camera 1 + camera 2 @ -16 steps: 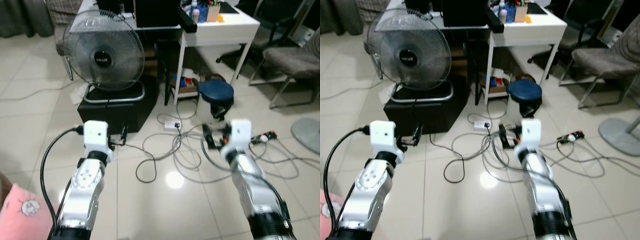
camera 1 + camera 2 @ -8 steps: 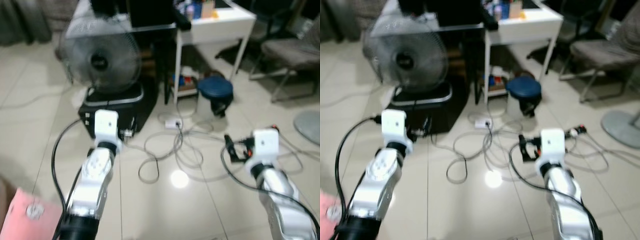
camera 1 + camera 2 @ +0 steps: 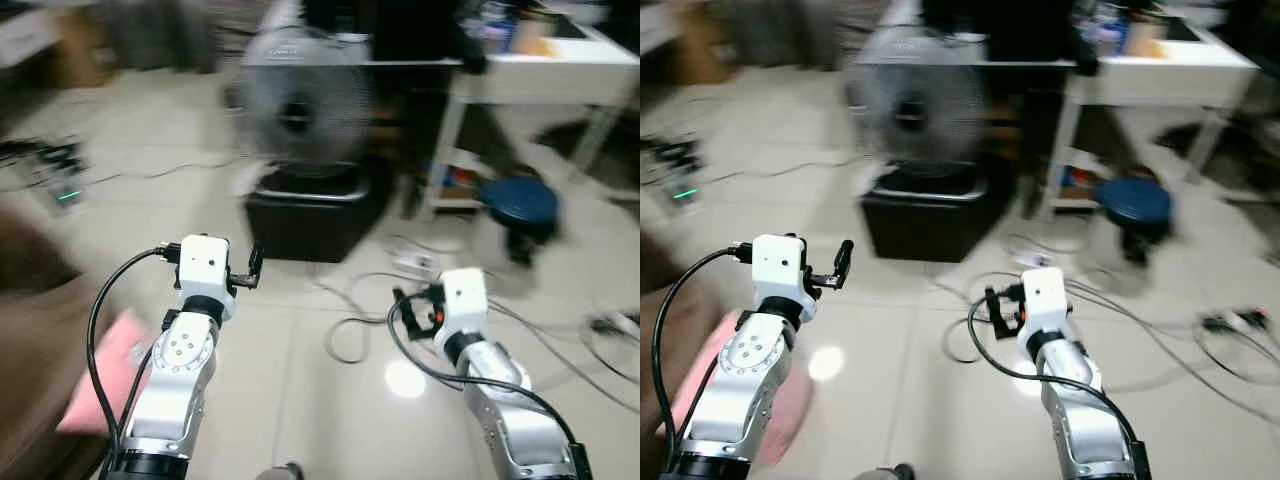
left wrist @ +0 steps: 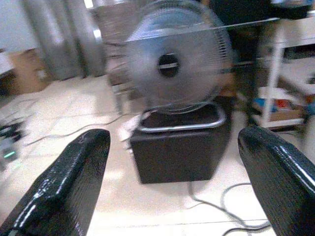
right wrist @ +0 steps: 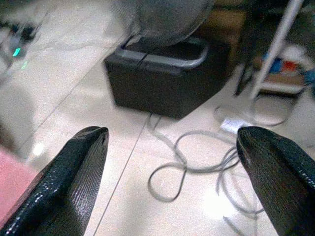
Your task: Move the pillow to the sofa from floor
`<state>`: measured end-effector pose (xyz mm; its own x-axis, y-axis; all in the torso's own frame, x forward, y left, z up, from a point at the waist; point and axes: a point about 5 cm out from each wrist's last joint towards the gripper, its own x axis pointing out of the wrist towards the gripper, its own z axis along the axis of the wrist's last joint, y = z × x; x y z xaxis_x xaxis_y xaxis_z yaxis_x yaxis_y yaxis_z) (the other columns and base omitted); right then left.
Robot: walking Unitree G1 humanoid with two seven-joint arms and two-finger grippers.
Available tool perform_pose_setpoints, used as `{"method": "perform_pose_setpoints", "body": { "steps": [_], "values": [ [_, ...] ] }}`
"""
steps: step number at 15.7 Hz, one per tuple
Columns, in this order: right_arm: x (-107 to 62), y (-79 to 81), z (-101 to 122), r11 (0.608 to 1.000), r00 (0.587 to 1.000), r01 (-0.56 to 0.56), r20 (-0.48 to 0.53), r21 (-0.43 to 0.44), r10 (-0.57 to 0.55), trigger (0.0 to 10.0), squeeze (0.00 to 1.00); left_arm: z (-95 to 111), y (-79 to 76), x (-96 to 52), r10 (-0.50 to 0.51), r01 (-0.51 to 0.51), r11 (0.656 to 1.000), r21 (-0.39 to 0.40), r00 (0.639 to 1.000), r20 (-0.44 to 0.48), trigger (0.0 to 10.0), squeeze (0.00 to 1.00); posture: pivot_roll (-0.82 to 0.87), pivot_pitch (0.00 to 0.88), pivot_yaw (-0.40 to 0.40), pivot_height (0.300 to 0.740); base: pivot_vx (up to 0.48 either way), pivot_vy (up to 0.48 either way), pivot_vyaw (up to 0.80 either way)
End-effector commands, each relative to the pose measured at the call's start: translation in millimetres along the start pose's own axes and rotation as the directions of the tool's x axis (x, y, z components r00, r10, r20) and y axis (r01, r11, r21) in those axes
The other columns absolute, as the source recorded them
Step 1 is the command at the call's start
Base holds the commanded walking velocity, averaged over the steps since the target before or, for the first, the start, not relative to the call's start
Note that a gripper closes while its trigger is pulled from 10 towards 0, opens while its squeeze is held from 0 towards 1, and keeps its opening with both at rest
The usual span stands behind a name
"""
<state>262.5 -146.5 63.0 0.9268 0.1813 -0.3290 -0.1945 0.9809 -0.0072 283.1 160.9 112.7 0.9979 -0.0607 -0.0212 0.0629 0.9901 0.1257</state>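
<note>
Pink pillow (image 3: 105,365) on floor, left of the fan (image 3: 300,100); left gripper (image 4: 172,182) and right gripper (image 5: 172,182) spread wide, apparently empty; cable loops (image 5: 170,179) clearest at right wrist.

Pale glossy floor tiles (image 3: 300,400) run across the room, catching a bright spot of reflected light near the middle — and loose cables (image 3: 560,340) sprawl over them to the right. At the far centre a round fan (image 3: 297,110) stands on a black box (image 3: 312,215), with a white table (image 3: 560,85) to its right and a blue stool (image 3: 520,200) in front of that table. On the far left the view is blurred — a small green light (image 3: 68,195) glows on the floor there.
</note>
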Motion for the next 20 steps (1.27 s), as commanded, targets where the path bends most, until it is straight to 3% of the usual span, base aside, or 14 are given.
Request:
{"method": "perform_pose_setpoints", "body": {
  "steps": [1, 6, 7, 13, 15, 20],
  "values": [
    [5.1, -0.1, 0, 1.000, 1.000, 0.001, -0.004, -0.020, -0.001, 10.0, 0.00, 12, -3.1, 1.8, -0.008, 0.006, 0.999, 0.042, 0.999, 0.040, 10.0, 0.00, -0.03, 0.000, 0.053, 0.740, 0.000, 0.000, 0.80],
    [6.7, 3.2, 11, 0.999, 0.998, -0.041, 0.051, -0.007, 0.041, 10.0, 0.00, 10, -3.5, -0.8, 0.003, -0.004, 1.000, 0.009, 1.000, 0.027, 10.0, 0.00, -0.02, 0.000, 0.046, 0.740, 0.000, 0.000, 0.80],
    [7.3, 2.8, 10, 0.999, 0.998, -0.041, 0.054, -0.010, 0.042, 10.0, 0.00, 8, -2.3, -0.6, 0.008, -0.008, 0.999, 0.031, 1.000, 0.006, 10.0, 0.00, -0.02, 0.000, 0.044, 0.740, 0.000, 0.000, 0.80],
    [6.7, -7.8, 5, 1.000, 0.999, 0.023, 0.023, 0.006, -0.023, 10.0, 0.00, 11, -7.9, -2.3, -0.040, 0.040, 0.999, 0.013, 0.999, 0.027, 10.0, 0.00, -0.02, 0.000, 0.041, 0.740, 0.088, 0.000, 0.80],
    [6.7, -16.3, 2, 0.995, 0.995, 0.099, -0.002, 0.011, -0.099, 10.0, 0.00, 8, -9.1, -3.2, -0.049, 0.049, 0.999, 0.020, 0.999, 0.016, 10.0, 0.00, -0.02, 0.000, 0.042, 0.740, 0.354, 0.000, 0.00],
    [10.2, -15.8, 8, 0.996, 0.997, 0.075, 0.004, -0.041, -0.075, 10.0, 0.00, -3, -4.9, -9.8, -0.006, 0.006, 1.000, 0.005, 1.000, -0.013, 10.0, 0.00, 0.00, 0.000, -0.007, 0.740, 0.377, 0.000, 0.00]
  ]
}}
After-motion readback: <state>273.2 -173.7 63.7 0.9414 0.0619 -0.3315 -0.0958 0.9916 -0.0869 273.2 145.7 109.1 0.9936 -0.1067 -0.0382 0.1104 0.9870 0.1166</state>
